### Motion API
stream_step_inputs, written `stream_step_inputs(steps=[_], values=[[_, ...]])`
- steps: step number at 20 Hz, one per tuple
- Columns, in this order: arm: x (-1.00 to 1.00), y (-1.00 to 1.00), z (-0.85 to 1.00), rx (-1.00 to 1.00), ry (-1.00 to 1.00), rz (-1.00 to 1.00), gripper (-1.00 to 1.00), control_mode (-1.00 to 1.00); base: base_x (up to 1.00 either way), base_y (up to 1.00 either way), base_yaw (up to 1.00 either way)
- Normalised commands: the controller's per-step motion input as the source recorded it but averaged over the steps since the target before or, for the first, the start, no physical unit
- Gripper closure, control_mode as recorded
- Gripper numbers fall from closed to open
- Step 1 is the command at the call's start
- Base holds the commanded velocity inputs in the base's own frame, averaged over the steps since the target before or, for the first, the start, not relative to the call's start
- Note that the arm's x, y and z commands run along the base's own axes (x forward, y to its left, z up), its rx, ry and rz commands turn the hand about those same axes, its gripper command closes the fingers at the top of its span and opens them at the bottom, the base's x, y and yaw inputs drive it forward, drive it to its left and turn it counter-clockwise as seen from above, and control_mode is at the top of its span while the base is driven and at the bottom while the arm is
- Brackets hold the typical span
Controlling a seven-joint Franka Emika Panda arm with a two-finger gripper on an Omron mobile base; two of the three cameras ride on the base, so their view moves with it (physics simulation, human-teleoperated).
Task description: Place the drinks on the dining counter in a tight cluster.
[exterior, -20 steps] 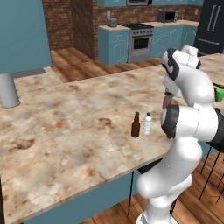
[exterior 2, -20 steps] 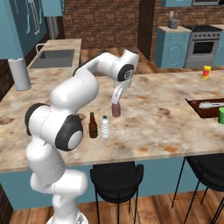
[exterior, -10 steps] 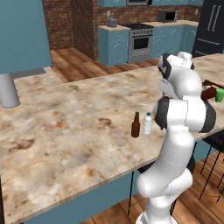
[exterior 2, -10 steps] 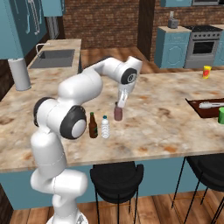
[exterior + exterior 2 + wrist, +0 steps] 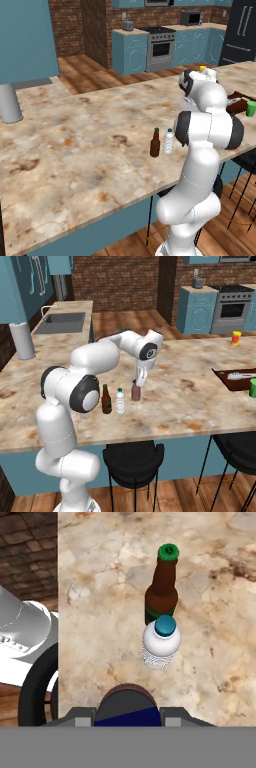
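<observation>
Beige stone surface (image 5: 200, 406) here, polished smooth, brown marbled blotches all over it. The bottle (image 5: 162, 592) looks like brown glass, glossy, with a green cap of matt plastic. Beside it the water bottle (image 5: 161, 643) is pale clear plastic, ribbed low down, with a teal cap. The third bottle is dark maroon, a dull sheen. The hand (image 5: 137, 381) shows dark matt fingers (image 5: 80, 716) under a glossy white shell. Far left, a smooth grey cylinder (image 5: 9, 103), matt.

The white arm (image 5: 100, 358) folds forward and down, its gripper (image 5: 136, 387) pointing downward with jaws apart around the maroon bottle.
</observation>
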Motion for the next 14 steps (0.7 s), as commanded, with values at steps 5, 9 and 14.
stream_step_inputs(steps=[5,9,14], values=[[0.0,0.0,-0.33,0.0,0.01,0.0,1.0,-1.0,0.0,0.0,0.0],[0.08,0.04,-0.29,0.0,0.0,-0.01,1.0,-1.0,0.0,0.0,0.0],[0.24,0.0,-0.21,0.0,0.02,-0.08,1.0,-1.0,0.0,0.0,0.0]])
